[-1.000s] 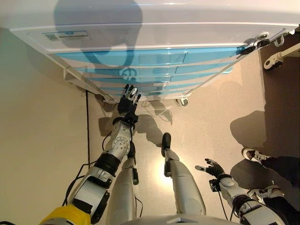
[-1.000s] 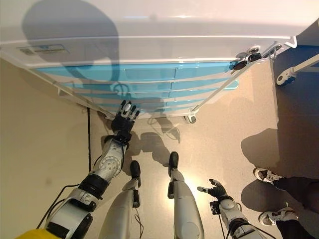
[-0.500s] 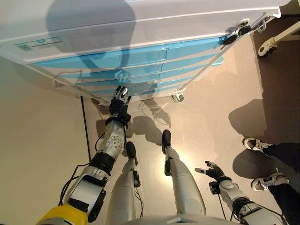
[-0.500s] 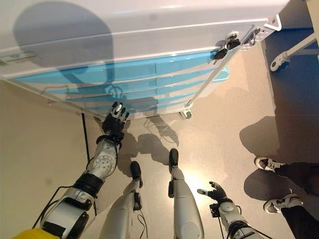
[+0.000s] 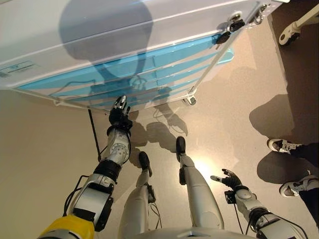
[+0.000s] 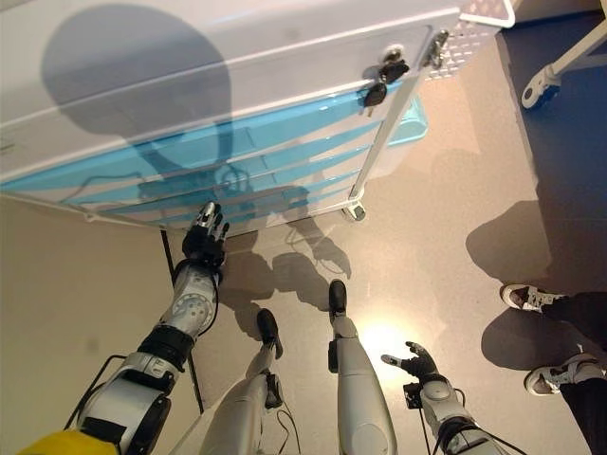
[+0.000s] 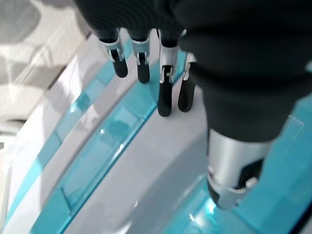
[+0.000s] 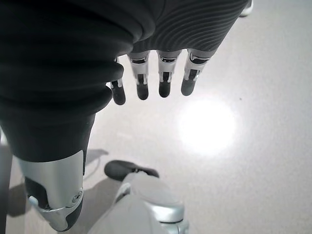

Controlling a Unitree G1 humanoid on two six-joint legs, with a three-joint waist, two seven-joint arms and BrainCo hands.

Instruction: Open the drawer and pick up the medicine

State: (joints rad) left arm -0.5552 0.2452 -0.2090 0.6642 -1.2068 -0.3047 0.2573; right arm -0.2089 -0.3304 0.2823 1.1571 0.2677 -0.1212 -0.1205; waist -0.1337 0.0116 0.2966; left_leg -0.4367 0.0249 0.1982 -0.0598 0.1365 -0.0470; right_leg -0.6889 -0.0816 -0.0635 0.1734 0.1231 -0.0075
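A white cart (image 5: 99, 35) with several translucent blue drawers (image 5: 149, 67) stands in front of me. All drawers look shut. No medicine shows. My left hand (image 5: 118, 113) is open, its straight fingers (image 7: 164, 95) reaching to the lower drawer fronts (image 7: 105, 141), close to or touching them. My right hand (image 5: 228, 178) is open and empty, low at my right side above the floor, shown also in the right wrist view (image 8: 146, 80).
The cart stands on castors (image 5: 190, 101) with latches (image 5: 228, 29) at its right corner. A person's shoes (image 5: 283, 146) are on the floor at the right. Another wheeled frame (image 5: 294, 27) is at the far right. A wall edge (image 5: 45, 149) runs at the left.
The camera has turned, shifting the whole picture. My left hand has stayed at the lower drawers, moving slightly lower. The right hand has not moved.
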